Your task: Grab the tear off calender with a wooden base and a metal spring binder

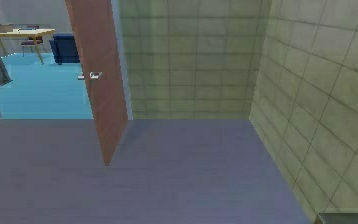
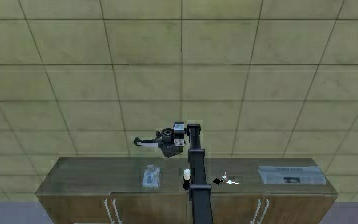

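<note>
In the arm side view my arm [image 2: 197, 175] rises as a dark bar over a brown counter [image 2: 97, 185] that stands against a tiled wall. My gripper [image 2: 143, 142] points toward that view's left, above the countertop. Only bare wall tiles lie behind its fingers, so it holds nothing. On the counter just below it lies a small pale, glassy object [image 2: 150, 177], too small to name. A small white piece [image 2: 186, 178] sits by the arm, and a dark-and-white speck [image 2: 225, 181] lies on the arm's other side.
A flat grey object [image 2: 284, 175] lies on the counter's right part. In the forward view an open brown door [image 1: 99, 80] stands at the left, with green tiled walls [image 1: 187, 55] ahead and right. Beyond it is a blue-floored room with a wooden table [image 1: 22, 38].
</note>
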